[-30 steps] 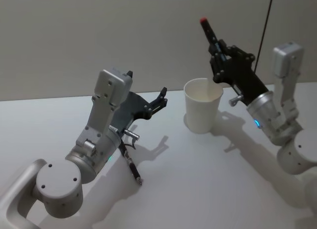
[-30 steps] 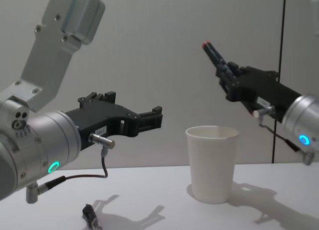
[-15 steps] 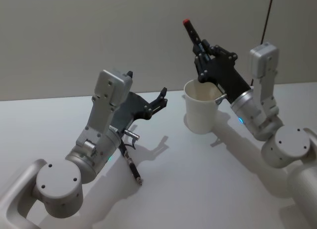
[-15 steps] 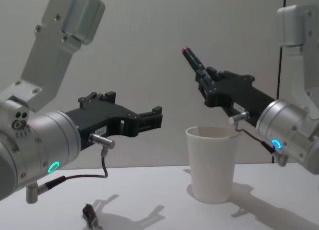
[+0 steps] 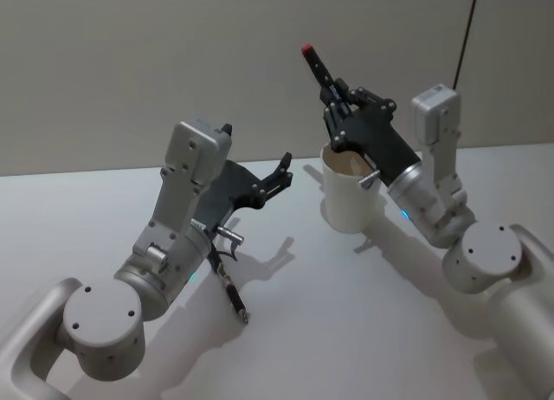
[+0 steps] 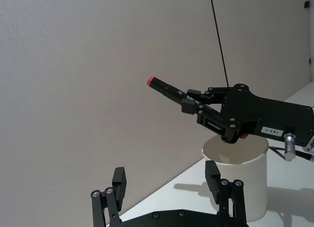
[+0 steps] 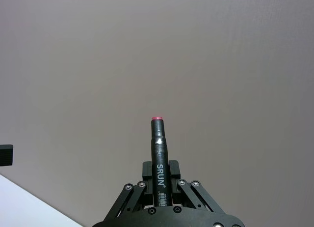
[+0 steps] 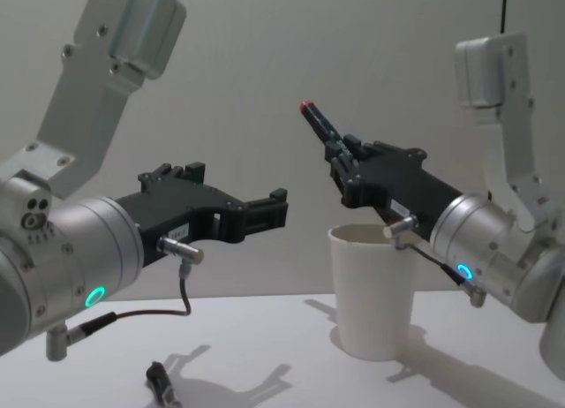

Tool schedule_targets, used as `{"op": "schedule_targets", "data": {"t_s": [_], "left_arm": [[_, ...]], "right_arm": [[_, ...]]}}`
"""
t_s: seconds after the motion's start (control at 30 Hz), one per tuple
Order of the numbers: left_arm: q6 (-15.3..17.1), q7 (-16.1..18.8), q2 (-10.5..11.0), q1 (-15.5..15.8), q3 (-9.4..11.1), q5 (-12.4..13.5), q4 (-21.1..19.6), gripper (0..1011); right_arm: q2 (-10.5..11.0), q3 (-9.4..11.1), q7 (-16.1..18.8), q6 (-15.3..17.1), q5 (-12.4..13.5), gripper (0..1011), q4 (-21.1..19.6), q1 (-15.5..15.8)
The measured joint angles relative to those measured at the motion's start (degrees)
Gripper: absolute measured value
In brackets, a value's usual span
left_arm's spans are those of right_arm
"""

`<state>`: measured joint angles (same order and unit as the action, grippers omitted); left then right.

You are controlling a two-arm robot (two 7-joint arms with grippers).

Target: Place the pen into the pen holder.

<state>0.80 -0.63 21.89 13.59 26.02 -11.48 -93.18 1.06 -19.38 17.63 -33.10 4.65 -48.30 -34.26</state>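
On the left, no change for the left gripper: parked above the table, fingers wide apart, holding nothing. Below it, a spare pen lying flat. Then the pen holder, upright, same spot. On the right, a slide inward by the right gripper, now just above the rim, clamped on the pen, red end slanting up. Nearly ready for the drop.

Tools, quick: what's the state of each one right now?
Left tool: open, holding nothing.
Right tool: shut on the pen, above the pen holder.
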Motion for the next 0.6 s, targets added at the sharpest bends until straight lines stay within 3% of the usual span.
{"op": "schedule_targets", "data": {"t_s": [0.27, 0.6], "left_arm": [[0.00, 0.00, 0.00, 0.00, 0.00, 0.00, 0.00, 1001], [0.00, 0.00, 0.00, 0.00, 0.00, 0.00, 0.00, 1001]], "right_arm": [[-0.45, -0.29, 0.05, -1.06, -0.54, 190, 1.77, -0.68], [-0.75, -0.46, 0.06, -1.80, -0.87, 486, 2.96, -1.14]]}}
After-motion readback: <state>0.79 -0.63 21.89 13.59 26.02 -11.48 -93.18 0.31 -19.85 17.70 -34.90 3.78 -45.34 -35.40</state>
